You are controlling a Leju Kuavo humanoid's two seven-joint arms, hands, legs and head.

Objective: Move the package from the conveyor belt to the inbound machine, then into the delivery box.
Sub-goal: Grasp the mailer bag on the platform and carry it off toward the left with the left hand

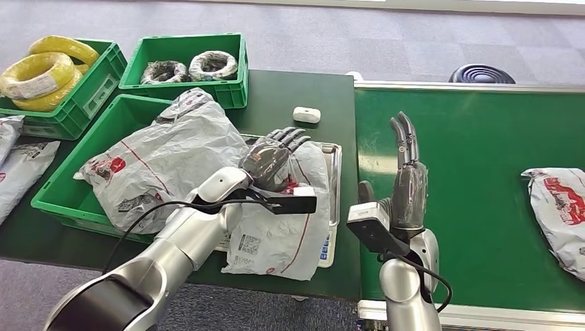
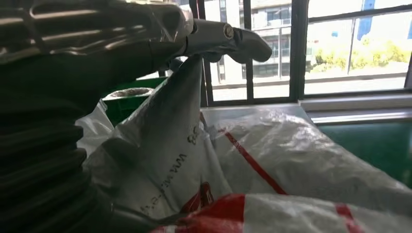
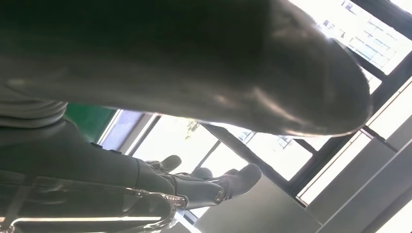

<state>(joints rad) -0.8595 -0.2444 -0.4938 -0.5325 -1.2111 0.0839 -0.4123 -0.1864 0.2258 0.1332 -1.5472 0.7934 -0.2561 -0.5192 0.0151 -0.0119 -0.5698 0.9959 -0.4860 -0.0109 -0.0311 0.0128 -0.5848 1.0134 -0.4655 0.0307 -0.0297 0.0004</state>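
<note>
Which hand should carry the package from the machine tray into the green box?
Left. The left hand already rests on the package, beside the green box; the right hand stands empty over the belt.

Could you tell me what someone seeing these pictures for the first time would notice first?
Probably the left hand resting on a crumpled grey package that lies on the metal tray of the machine, mid-table. Next, the right hand raised, holding nothing, fingers straight, over the green conveyor belt, where another package waits at the far right. Beside the tray, a green bin already holds a package.
</note>
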